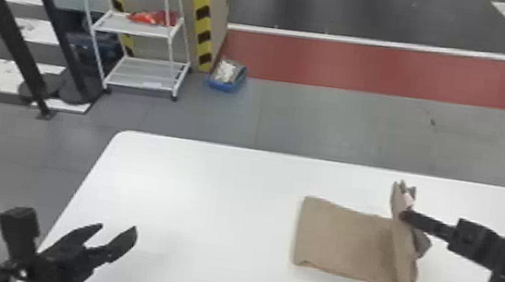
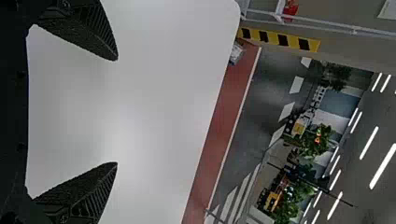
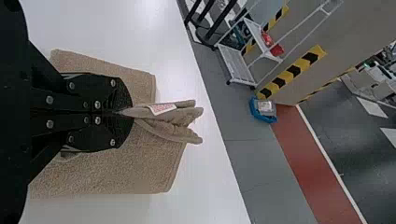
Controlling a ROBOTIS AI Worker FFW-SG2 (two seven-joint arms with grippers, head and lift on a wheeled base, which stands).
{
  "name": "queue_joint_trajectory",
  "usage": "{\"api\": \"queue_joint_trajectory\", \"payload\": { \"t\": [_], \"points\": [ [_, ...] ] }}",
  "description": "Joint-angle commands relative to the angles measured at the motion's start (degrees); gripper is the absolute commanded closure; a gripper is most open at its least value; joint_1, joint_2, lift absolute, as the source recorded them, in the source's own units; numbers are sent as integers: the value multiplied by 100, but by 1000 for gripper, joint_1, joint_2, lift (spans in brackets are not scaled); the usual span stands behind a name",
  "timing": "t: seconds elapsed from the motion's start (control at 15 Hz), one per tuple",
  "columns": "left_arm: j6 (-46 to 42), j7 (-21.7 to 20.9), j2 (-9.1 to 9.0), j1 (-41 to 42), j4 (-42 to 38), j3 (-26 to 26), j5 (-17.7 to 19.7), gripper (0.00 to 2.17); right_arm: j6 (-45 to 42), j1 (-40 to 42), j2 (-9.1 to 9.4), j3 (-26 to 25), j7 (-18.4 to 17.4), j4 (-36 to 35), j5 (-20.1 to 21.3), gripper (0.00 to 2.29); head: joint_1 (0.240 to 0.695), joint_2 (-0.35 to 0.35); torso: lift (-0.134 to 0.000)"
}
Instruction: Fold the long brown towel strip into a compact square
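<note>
Head view:
1. Your R gripper (image 1: 404,213) pinches towel's (image 1: 341,241) raised R end, prob. to fold it over.
2. Rest lies on table (image 1: 193,191), backing the fold.
3. L gripper (image 1: 118,228) open, well apart.

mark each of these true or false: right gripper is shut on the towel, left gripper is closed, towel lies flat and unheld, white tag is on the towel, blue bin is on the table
The right gripper is shut on the towel: true.
The left gripper is closed: false, its fingers are spread apart with nothing between them.
The towel lies flat and unheld: false, its right part is lifted in the right gripper while the rest lies on the table.
A white tag is on the towel: true.
The blue bin is on the table: false, it is on the floor beyond it.
</note>
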Motion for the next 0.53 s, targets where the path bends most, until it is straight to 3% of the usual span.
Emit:
{"api": "queue_joint_trajectory", "payload": {
  "t": [0.0, 0.2, 0.47],
  "points": [
    [0, -9, -32, -1, 0, 26, 1, 80, -166, -54, 72, 61, -15, -12, -156, 1237, 695, 93, 0],
    [0, -9, -32, -1, 0, 61, 18, 80, -430, -80, 107, 131, -50, -65, -288, 1237, 695, 116, 0],
    [-53, -9, -32, -18, 26, 53, 18, 80, -324, -106, 89, 474, -59, -65, -121, 1234, 695, 134, 0]
  ]
}}
